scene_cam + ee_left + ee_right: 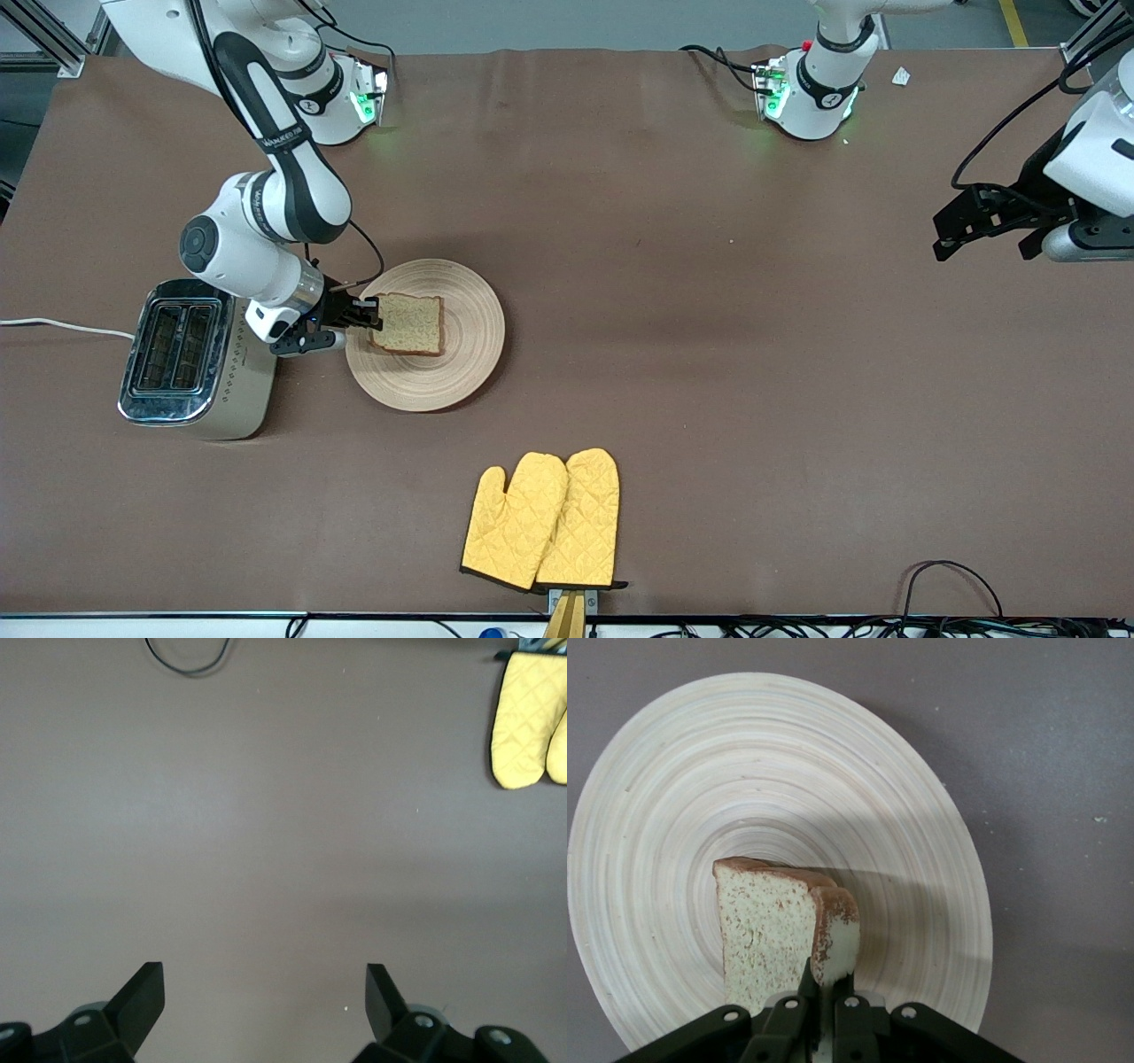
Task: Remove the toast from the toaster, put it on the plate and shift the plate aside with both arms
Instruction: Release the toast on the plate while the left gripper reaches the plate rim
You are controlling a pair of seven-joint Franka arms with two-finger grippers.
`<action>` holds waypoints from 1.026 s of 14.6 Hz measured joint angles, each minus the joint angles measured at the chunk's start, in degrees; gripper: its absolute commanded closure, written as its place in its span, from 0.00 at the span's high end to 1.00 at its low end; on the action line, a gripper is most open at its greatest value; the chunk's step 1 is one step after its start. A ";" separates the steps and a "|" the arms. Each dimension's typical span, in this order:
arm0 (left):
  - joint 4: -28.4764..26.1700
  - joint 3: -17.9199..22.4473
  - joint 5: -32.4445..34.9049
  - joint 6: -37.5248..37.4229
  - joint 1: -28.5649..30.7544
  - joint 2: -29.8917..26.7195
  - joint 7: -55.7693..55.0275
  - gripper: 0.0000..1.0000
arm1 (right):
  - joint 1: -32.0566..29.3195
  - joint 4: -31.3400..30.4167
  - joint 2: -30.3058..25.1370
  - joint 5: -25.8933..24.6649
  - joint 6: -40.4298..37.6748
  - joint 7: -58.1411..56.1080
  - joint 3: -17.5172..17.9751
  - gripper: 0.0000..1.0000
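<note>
Two arms are mine here, and both of them are moving. My right gripper (365,317) is pinching the toast (408,324) by one edge, its fingers (852,1008) closed tight on the crust, and it is holding the slice over the middle of the plate (469,312); in the right wrist view the bread is standing on edge between my fingertips with the plate's ring grain spread out beneath it, and I cannot tell whether the slice's lower edge is touching the wood. The plate is lying flat on the brown table (673,372), just beside the toaster (190,359), which is standing toward the right arm's end of the table with its two slots facing up. My left gripper (988,226) is moving at the left arm's end of the table, its fingers (142,997) spread wide apart and gripping nothing, hanging over bare table surface. A pair of yellow oven mitts (545,520) is lying side by side, nearer to the front camera than the plate and well apart from it.
</note>
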 measured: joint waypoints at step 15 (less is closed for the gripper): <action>-1.96 -5.94 -42.48 22.67 -7.73 34.33 6.51 0.99 | 0.04 5.60 -1.83 -9.13 -10.05 -1.92 -9.29 0.79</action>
